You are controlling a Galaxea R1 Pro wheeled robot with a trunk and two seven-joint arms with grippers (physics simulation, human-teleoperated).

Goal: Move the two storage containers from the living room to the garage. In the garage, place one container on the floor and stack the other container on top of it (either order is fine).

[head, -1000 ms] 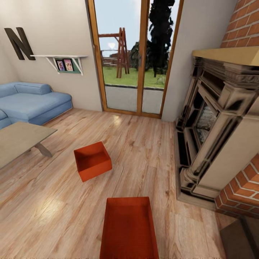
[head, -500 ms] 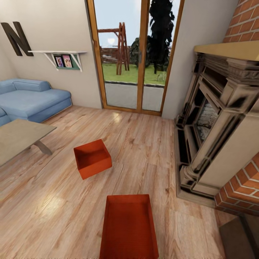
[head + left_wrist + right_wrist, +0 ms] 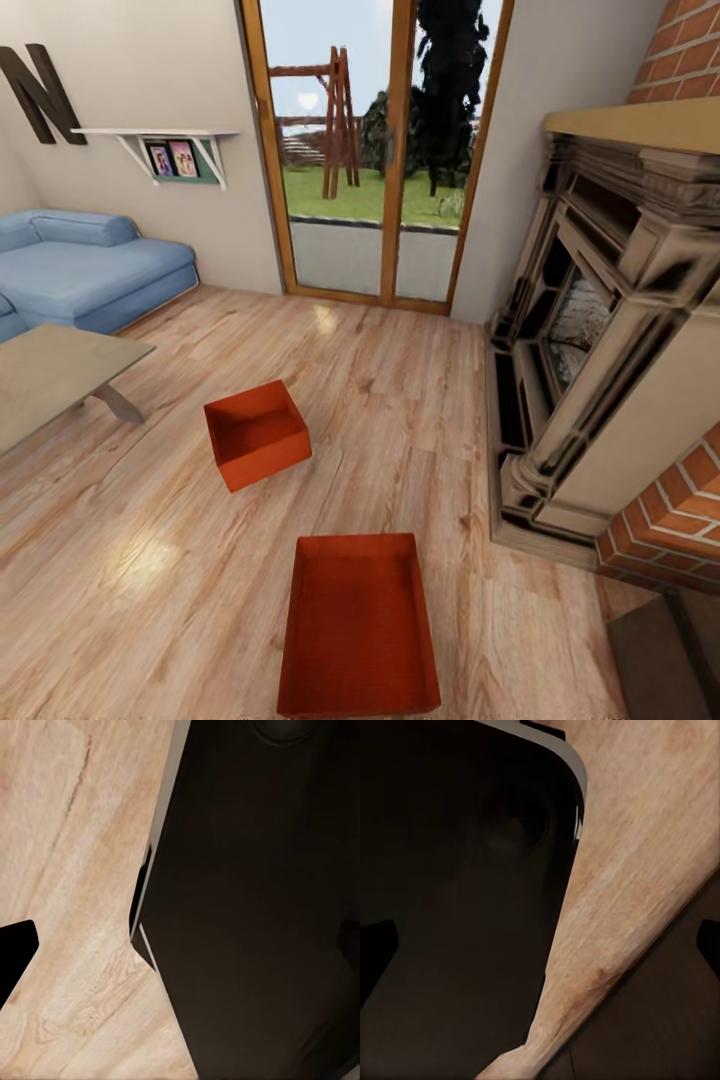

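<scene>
Two orange-red storage containers stand open-topped on the light wood plank floor of the living room. The smaller-looking one (image 3: 257, 433) sits mid-floor, turned at an angle. The nearer one (image 3: 358, 625) lies close in front of me, its long side pointing away. My left gripper (image 3: 180, 945) hangs over the wood floor beside my dark base, with one black fingertip (image 3: 15, 952) at the frame's edge. My right gripper (image 3: 540, 945) is open and holds nothing, its black fingertips (image 3: 375, 952) standing far apart over base and floor.
A blue corner sofa (image 3: 85, 270) and a low wooden table (image 3: 50, 375) stand at the left. Wood-framed glass doors (image 3: 375, 150) are straight ahead. A stone fireplace (image 3: 600, 330) with a brick surround fills the right. Bare planks lie between the containers.
The whole head view has shifted slightly, so the camera has moved. Both containers rest in the same spots on the floor.
</scene>
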